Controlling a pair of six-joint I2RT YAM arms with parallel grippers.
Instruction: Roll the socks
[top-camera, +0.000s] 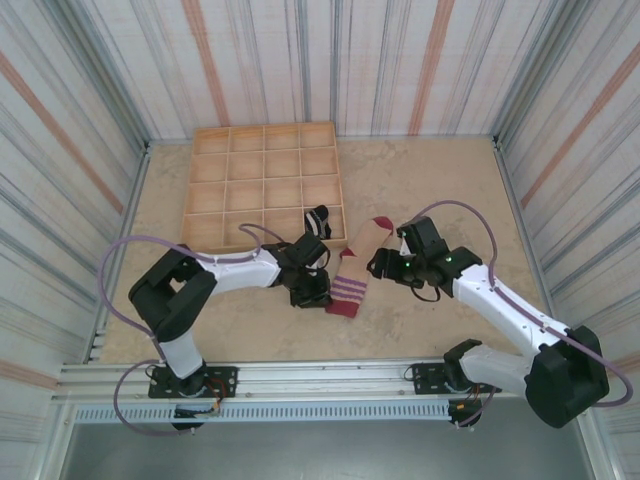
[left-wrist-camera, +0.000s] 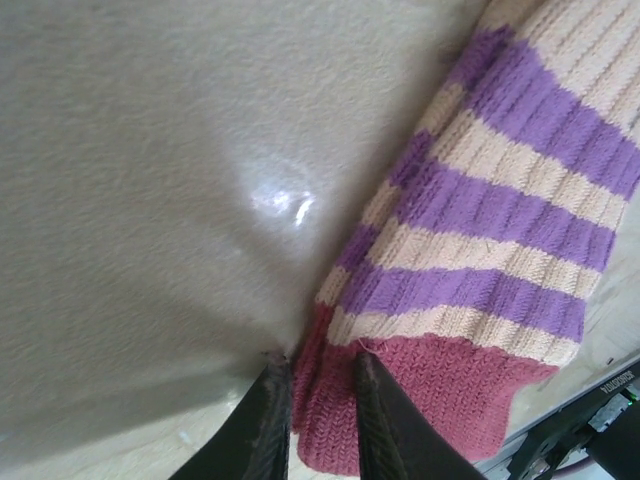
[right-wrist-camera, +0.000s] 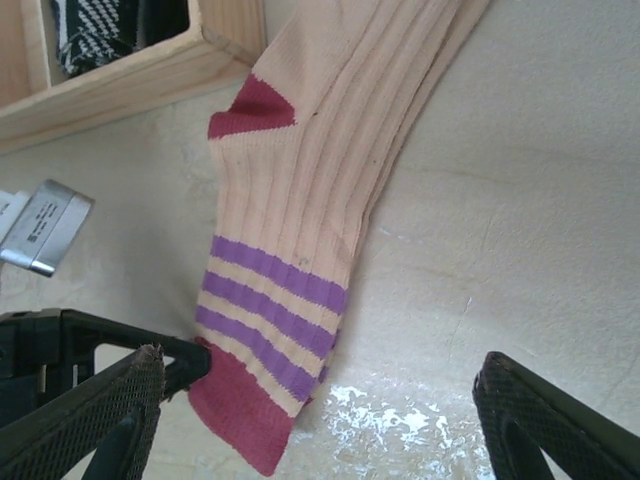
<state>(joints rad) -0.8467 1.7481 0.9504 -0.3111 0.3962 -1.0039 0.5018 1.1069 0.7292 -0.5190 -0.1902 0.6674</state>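
The beige sock (top-camera: 356, 268) lies flat on the table, dark red heel toward the back, purple-striped foot and dark red toe (left-wrist-camera: 440, 385) toward me. My left gripper (top-camera: 318, 297) is at the toe's left corner. Its fingers (left-wrist-camera: 270, 425) stand close together, with the toe's bunched edge pinched between them. My right gripper (right-wrist-camera: 320, 360) hovers wide open just right of the sock's middle (right-wrist-camera: 320, 180), holding nothing. The black sock with grey-white stripes (top-camera: 318, 217) sits in a near compartment of the wooden tray (top-camera: 265, 127), and it also appears at the top left of the right wrist view (right-wrist-camera: 100, 28).
The wooden tray of several square compartments stands behind and left of the beige sock, its near wall (right-wrist-camera: 130, 80) close to the sock's heel. Striped walls enclose the table on three sides. Bare tabletop (top-camera: 440, 180) lies to the right and at the back.
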